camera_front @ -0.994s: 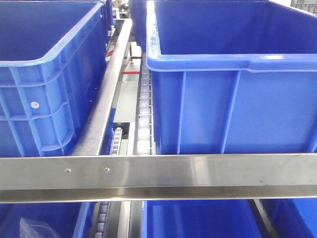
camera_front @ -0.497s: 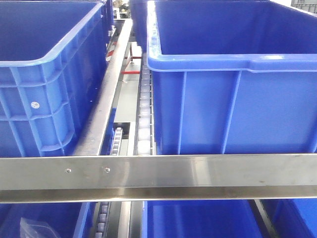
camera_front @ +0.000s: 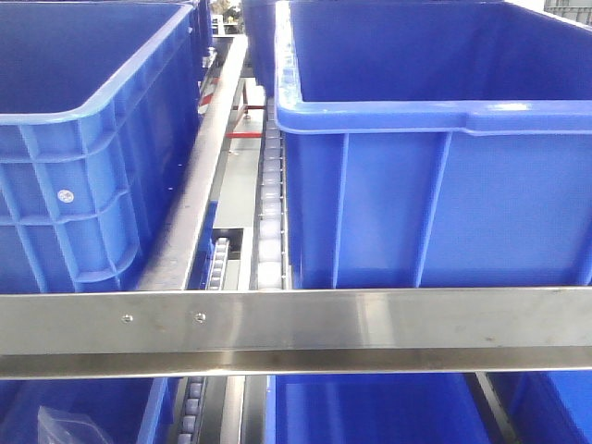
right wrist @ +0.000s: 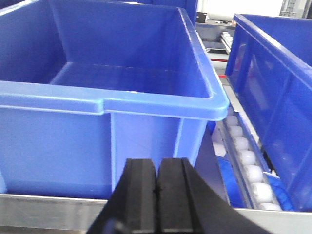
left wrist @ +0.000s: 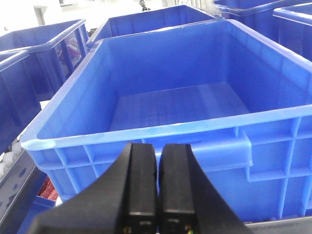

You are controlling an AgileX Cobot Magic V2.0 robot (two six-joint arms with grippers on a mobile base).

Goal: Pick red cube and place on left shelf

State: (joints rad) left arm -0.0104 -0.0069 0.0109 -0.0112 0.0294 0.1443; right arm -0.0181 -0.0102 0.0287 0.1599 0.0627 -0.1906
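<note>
While we look across all three views, we find no red cube anywhere, so we cannot say where it lies or how its faces look.

From the front view we count two large blue bins on the upper level: a left bin (camera_front: 88,139) and a right bin (camera_front: 435,157), both open-topped with ribbed walls and showing bare blue interiors. A steel crossbar (camera_front: 296,328) runs along in front of them, with two small screws near its left part. Between the bins a roller track (camera_front: 268,222) of white wheels runs away from us, beside a slanted steel rail (camera_front: 199,166). Below the crossbar we see parts of two more blue bins, and a crumpled clear plastic bag (camera_front: 65,427) lies in the left one. We can read no brand, label or writing on any of these.

Our left end effector (left wrist: 157,185) has its two black fingers slightly apart with only a narrow gap between them and nothing clamped. It sits just before the near wall of a blue bin (left wrist: 161,136), whose floor is bare. Further bins stand behind and to both sides.

Our right end effector (right wrist: 157,190) is closed up, fingers touching, holding nothing. It faces the near right corner of another blue bin (right wrist: 107,107), with a row of white rollers (right wrist: 246,161) to its right and a second bin wall (right wrist: 273,87) beyond them.
</note>
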